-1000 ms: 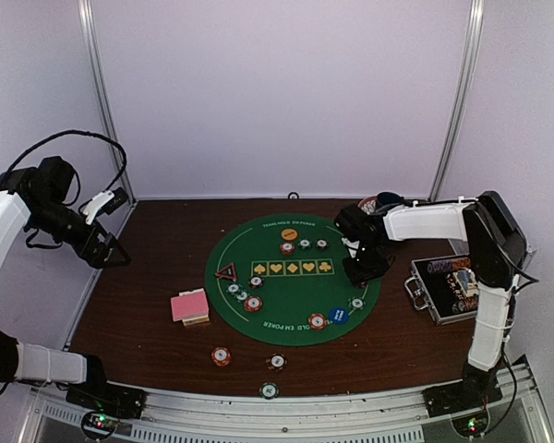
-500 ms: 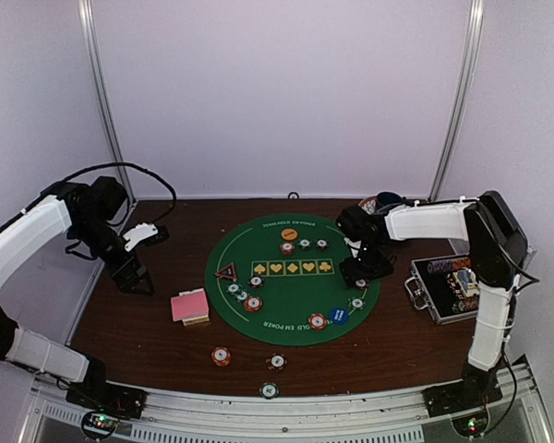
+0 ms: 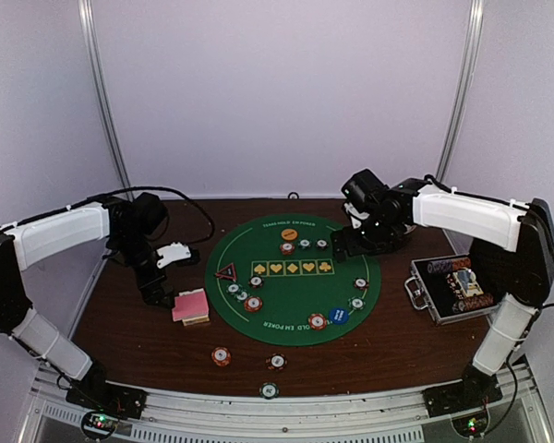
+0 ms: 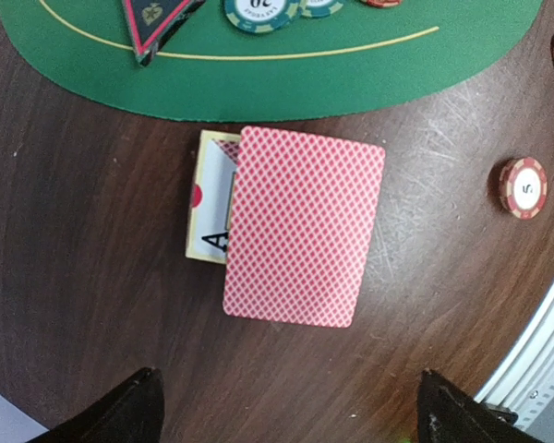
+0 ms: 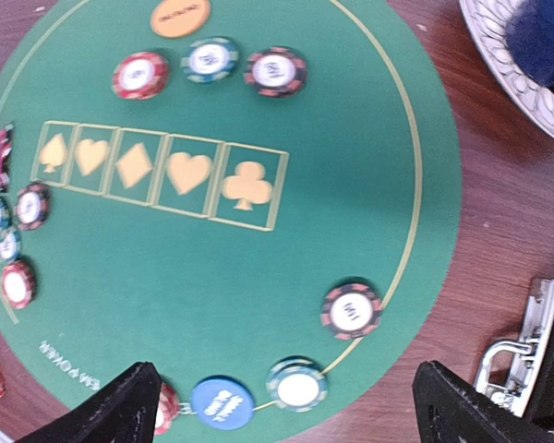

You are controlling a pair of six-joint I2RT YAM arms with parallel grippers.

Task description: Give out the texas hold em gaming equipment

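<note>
A stack of pink-backed playing cards (image 4: 305, 226) lies on the brown table left of the green poker mat (image 3: 295, 293), over a face-up card. My left gripper (image 4: 291, 406) hovers open just beside the stack (image 3: 190, 306), holding nothing. My right gripper (image 5: 286, 401) hangs open and empty above the mat's right side (image 3: 355, 245). Below it lie a dark striped chip (image 5: 351, 311), a green chip (image 5: 297, 385) and a blue disc (image 5: 222, 402). An orange disc (image 5: 180, 16) and three chips sit at the far rim. The red-black triangle marker (image 3: 226, 272) rests at the mat's left.
A metal-edged black case (image 3: 452, 288) lies open at the right. The dark blue cup on its patterned saucer (image 5: 535, 55) stands beyond the mat. Loose chips (image 3: 221, 355) (image 3: 277, 362) (image 3: 270, 390) lie near the front rail.
The left arm swung in from the far left to the card stack. My right gripper opened, left the dark chip on the mat's right edge, then rose and drew back.
</note>
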